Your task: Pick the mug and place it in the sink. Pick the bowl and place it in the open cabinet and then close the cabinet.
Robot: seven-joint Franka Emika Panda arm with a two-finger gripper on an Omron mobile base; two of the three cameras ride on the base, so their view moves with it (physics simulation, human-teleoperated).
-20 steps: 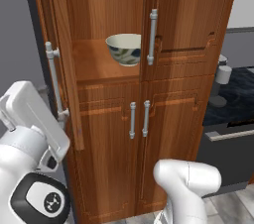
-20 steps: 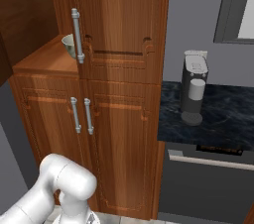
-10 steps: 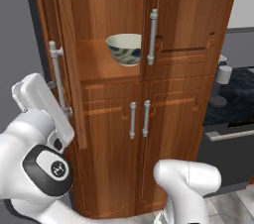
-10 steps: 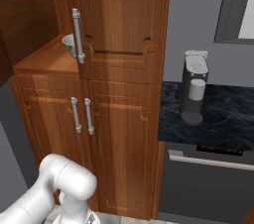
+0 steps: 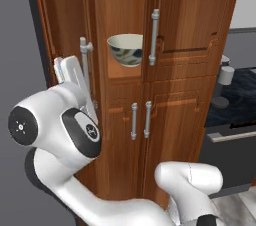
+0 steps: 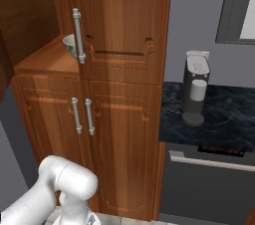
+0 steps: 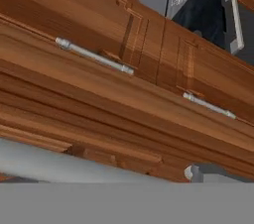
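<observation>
Glossy white rounded arm (image 5: 75, 170) segments with dark round joint caps.

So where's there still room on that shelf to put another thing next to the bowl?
The bowl sits toward the right of the cabinet shelf, near the closed door's handle. Bare wood lies left of it, toward the open door, and in front along the shelf edge. The right side is crowded.

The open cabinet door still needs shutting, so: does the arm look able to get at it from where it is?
Probably yes: the arm's hand is raised right beside the open door and its bar handle, nothing between.
</observation>
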